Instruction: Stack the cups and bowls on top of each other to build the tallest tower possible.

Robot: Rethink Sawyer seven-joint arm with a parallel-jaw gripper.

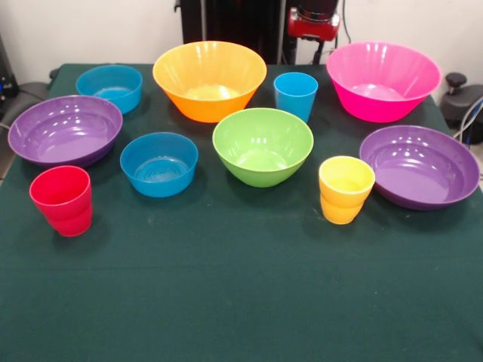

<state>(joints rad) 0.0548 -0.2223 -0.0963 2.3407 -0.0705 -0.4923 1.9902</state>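
Observation:
All the cups and bowls stand upright and apart on the dark green table (241, 302), none on another. In the far row are a small blue bowl (109, 87), the large orange bowl (209, 79), the blue cup (295, 94) and the large pink bowl (383, 81). Nearer are a purple bowl (65, 130), a second small blue bowl (158, 164), the lime green bowl (263, 145) and another purple bowl (419, 166). The red cup (62, 200) sits at the near left and the yellow cup (346, 188) at the near right. No gripper shows.
A red and black part of the arm (313, 23) shows at the top edge, behind the blue cup. Black gear (460, 98) sits off the table's far right corner. The green cloth runs on toward the near edge below the cups.

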